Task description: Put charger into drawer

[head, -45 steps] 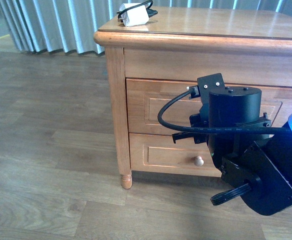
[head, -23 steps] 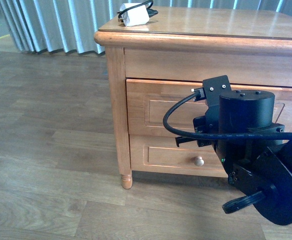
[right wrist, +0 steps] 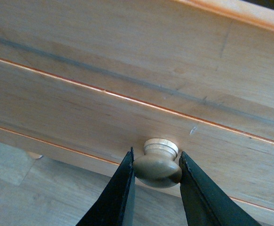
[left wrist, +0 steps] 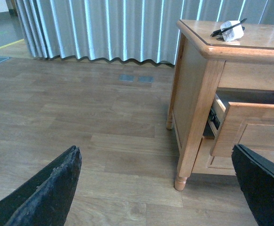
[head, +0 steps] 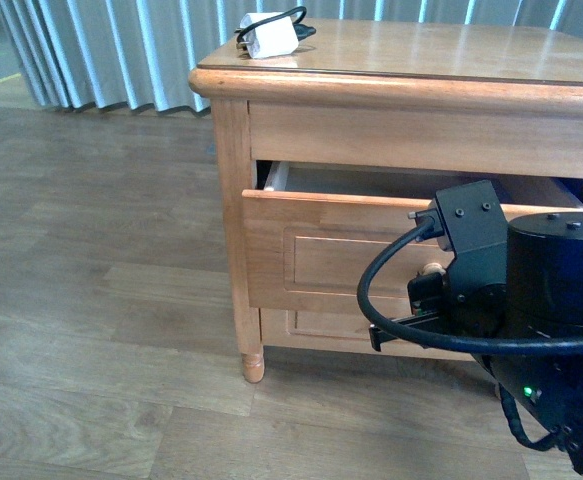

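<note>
A honey-coloured wooden desk stands on a grey-brown plank floor, in front of a pale pleated curtain that hangs down to the boards along the far wall. The desk's top is glossy and reflects the light from the curtain. The charger sits on it at the far left corner — a small white block with its black cable looped beside it, well apart from everything below.

Under the top, the drawer stands partly out of the desk. A dark gap shows above its panelled front and a strip of pale inner wall at its left end. The lower drawer is flush with the frame, and a turned leg carries the near corner.

The right arm, black with a looped cable, fills the lower right of the front view, against the drawer front. In the right wrist view its jaws are closed on the round pale knob, one dark finger pressed to each side.

The left wrist view looks across open floor toward the desk's side. The left jaws stand wide apart with nothing between them, their fingers at the picture's lower corners. Two small grey plates are set into the floor near the curtain — a yellow line crosses the boards further off.
</note>
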Controlling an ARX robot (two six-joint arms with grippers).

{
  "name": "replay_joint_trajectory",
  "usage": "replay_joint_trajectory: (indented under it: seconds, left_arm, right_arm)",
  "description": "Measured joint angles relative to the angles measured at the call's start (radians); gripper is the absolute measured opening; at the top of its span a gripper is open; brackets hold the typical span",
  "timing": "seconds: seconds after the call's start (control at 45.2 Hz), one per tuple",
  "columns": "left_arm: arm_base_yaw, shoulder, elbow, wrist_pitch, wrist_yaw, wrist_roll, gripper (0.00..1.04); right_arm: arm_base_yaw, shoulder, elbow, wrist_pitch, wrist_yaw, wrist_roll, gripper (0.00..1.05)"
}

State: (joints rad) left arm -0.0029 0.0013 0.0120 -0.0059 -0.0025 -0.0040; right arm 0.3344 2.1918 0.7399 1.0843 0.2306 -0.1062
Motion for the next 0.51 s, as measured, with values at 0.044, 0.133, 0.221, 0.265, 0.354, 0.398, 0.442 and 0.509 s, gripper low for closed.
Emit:
replay_joint_trajectory:
  seconds: [0.044,0.133,0.221,0.265,0.354,0.398,0.442,0.509]
  left_arm:
    - [0.000,0.000,0.000,0.000,0.000,0.000,0.99]
    - [0.000,0.000,0.000,0.000,0.000,0.000,0.99]
    - [0.000,0.000,0.000,0.000,0.000,0.000,0.99]
    - [0.000,0.000,0.000,0.000,0.000,0.000,0.99]
    - [0.000,0.000,0.000,0.000,0.000,0.000,0.99]
    - [0.000,0.000,0.000,0.000,0.000,0.000,0.99]
    - [0.000,0.000,0.000,0.000,0.000,0.000,0.99]
    - [0.000,0.000,0.000,0.000,0.000,0.000,0.99]
  right_arm:
    - [-0.005,-0.017,-0.026,0.004,-0.020,0.001,0.23]
    - [-0.011,-0.039,-0.067,0.014,-0.050,0.001,0.22]
    - [-0.019,-0.064,-0.119,0.036,-0.087,0.000,0.22]
    - [-0.026,-0.078,-0.145,0.042,-0.108,-0.001,0.22]
    - [-0.039,-0.106,-0.196,0.059,-0.154,-0.007,0.22]
    - [-0.043,-0.117,-0.225,0.071,-0.171,-0.012,0.22]
    - [-0.045,-0.130,-0.252,0.082,-0.186,-0.018,0.22]
    - [-0.048,-0.146,-0.276,0.083,-0.200,-0.020,0.21]
